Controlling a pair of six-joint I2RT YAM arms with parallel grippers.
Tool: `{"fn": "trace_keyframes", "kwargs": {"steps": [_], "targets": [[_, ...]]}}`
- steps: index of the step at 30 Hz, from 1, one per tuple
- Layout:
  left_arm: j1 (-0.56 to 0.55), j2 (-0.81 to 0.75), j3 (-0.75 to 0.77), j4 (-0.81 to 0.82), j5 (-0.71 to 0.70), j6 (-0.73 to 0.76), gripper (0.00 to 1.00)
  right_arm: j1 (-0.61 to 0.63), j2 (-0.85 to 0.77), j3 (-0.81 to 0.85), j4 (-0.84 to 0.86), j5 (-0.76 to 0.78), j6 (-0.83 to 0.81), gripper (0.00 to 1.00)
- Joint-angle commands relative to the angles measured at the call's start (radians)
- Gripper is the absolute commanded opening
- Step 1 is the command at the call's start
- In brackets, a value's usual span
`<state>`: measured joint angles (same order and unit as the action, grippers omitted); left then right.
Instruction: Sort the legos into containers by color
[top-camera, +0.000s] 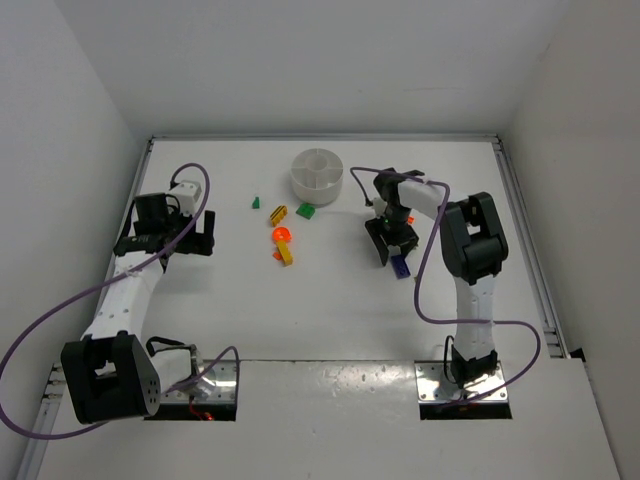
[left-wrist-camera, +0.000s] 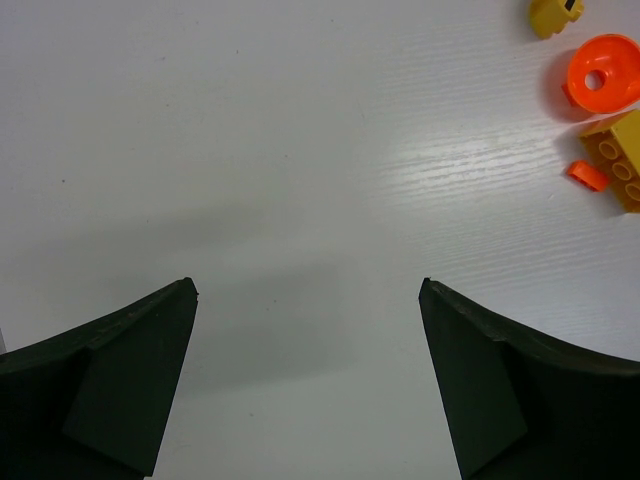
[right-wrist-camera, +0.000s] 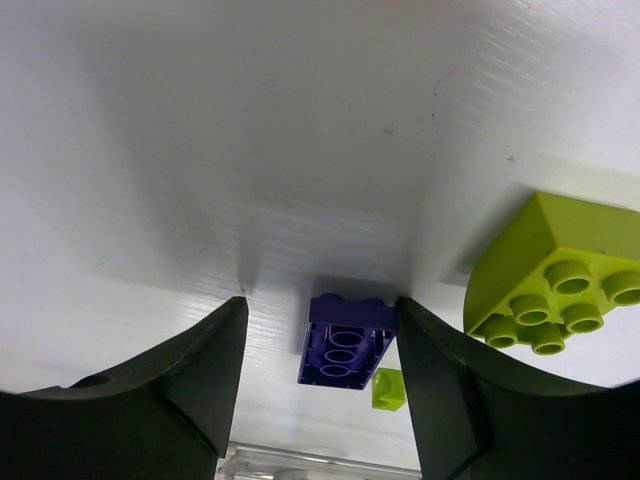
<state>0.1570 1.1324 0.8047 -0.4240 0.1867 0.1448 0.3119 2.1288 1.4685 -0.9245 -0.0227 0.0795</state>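
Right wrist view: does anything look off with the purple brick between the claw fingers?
Slightly. The purple brick sits off-centre in the right claw: it is against one finger, with a clear gap to the other, so closing may nudge it sideways. It also lies upside down, flat on the table. Nothing looks spilled or damaged.

Top view high above table (top-camera: 330, 310), wrist views close, facing down, right shares purple lego (right-wrist-camera: 345, 345)
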Motion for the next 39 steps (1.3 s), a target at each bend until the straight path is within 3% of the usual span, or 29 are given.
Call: {"fn": "trace_keyframes", "kwargs": {"steps": [1, 9, 12, 18, 25, 31, 33, 37, 39], "targets": [[0.009, 0.0, -0.004, 0.027, -0.001, -0.016, 1.0, -0.005, -0.015, 0.024, -0.022, 0.018, 0.0, 0.6], [0.009, 0.009, -0.004, 0.027, -0.001, -0.016, 1.0, -0.005, 0.006, 0.015, -0.031, 0.027, -0.009, 0.52], [0.009, 0.009, -0.004, 0.027, -0.001, -0.016, 1.0, -0.005, 0.006, 0.015, -0.031, 0.036, -0.009, 0.41], [0.009, 0.009, -0.004, 0.027, -0.001, -0.016, 1.0, -0.005, 0.006, 0.024, -0.031, 0.012, -0.009, 0.02], [0.009, -0.029, -0.013, 0.047, -0.01, -0.025, 1.0, -0.005, -0.151, 0.079, 0.01, -0.164, -0.008, 0.0], [0.009, -0.06, -0.022, 0.07, 0.01, -0.034, 1.0, 0.007, -0.271, 0.141, 0.226, -0.241, 0.063, 0.0], [0.009, -0.08, -0.022, 0.07, 0.001, -0.056, 1.0, 0.016, -0.258, 0.192, 0.263, -0.252, 0.072, 0.0], [0.009, -0.089, -0.032, 0.088, 0.0, -0.065, 1.0, 0.016, -0.135, 0.482, 0.237, -0.252, 0.1, 0.0], [0.009, -0.089, -0.032, 0.088, 0.0, -0.065, 1.0, 0.016, -0.119, 0.524, 0.277, -0.252, 0.137, 0.0]]}}
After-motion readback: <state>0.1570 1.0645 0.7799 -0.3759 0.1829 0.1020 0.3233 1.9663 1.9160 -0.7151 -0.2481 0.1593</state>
